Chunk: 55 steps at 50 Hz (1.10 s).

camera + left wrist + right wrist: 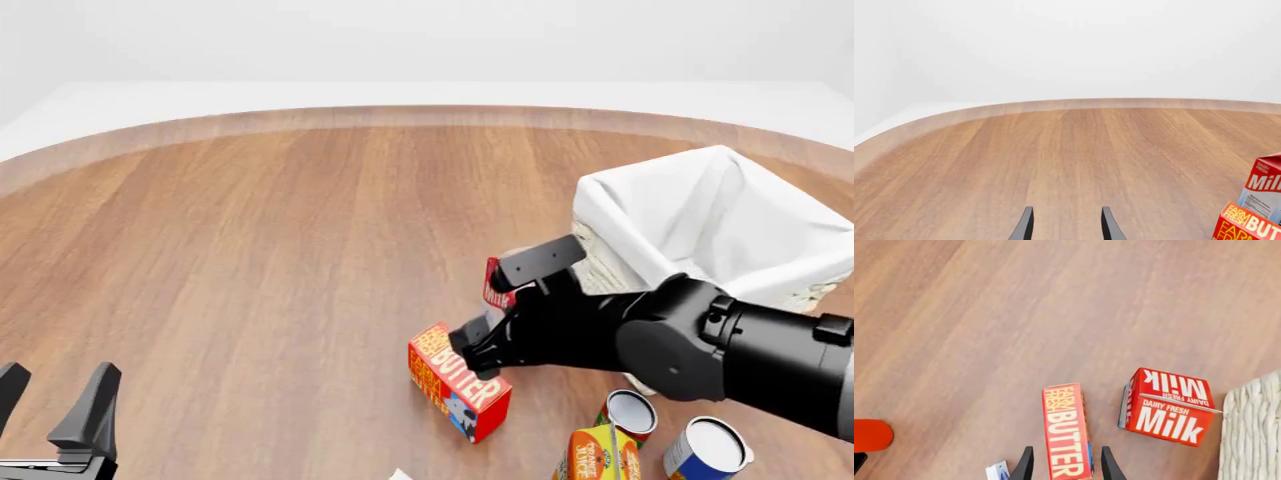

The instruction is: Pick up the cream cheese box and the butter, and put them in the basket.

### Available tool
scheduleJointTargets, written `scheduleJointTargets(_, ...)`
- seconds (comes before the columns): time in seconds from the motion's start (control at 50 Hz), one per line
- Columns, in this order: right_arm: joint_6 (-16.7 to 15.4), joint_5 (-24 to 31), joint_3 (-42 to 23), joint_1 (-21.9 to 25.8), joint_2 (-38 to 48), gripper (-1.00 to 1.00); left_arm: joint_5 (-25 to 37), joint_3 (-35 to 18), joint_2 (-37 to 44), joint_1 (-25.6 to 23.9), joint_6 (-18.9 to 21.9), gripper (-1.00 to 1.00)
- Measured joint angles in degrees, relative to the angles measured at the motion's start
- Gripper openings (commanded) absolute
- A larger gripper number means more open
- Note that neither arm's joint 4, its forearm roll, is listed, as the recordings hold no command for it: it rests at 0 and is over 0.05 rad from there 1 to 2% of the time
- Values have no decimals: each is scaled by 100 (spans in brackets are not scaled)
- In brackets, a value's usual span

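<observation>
On a round wooden table (267,250), seen from the front camera, the butter (458,381) is laid flat on its long side near the middle, a red and orange carton with pale lettering. Just above it the right gripper (470,352) is held, its black arm reaching in from the right edge. In the right wrist view the two dark fingers (1025,466) are spread apart, one on each side of the near end of the butter (1067,432); whether they touch the carton cannot be told, and nothing is gripped yet.

Just behind the butter, partly hidden by the arm, a red-and-white milk carton (497,282) is stood upright. To the right of it, at the table's right side, the basket (707,225) is placed, a large woven one with a white cloth liner folded over its rim. Between basket and butter there is clear separation.

Near the front right edge two closed tins (627,412) and an orange-yellow carton (597,455) are grouped.

At the lower left corner the left gripper (54,400) is seen, its fingers parted and nothing held between them, well apart from the butter.
</observation>
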Motion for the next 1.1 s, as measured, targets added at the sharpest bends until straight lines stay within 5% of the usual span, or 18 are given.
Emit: scheduleJointTargets(1.1, 360, -611, 390, 184, 602, 100, 0, 0, 0, 0, 0, 100)
